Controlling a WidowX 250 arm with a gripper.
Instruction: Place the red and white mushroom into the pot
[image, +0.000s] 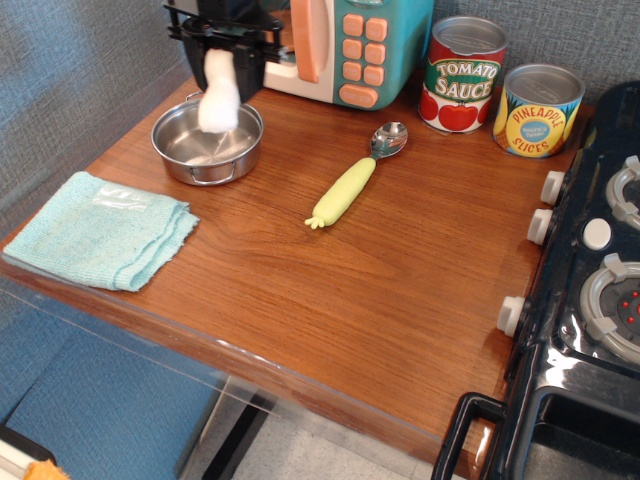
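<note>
The small shiny steel pot (200, 148) stands at the back left of the wooden table. My gripper (222, 58) hangs right above the pot and is shut on the mushroom (219, 95). Only the mushroom's thick cream-white stem shows, pointing down over the pot's inside. Its cap is hidden between the jaws. I cannot tell whether the stem's end touches the pot's floor.
A yellow-green-handled spoon (350, 182) lies mid-table. A folded teal cloth (100, 230) lies at the front left. A toy microwave (350, 45) stands at the back, with a tomato sauce can (464, 75) and a pineapple can (538, 110) to its right. A black stove (590, 300) fills the right edge.
</note>
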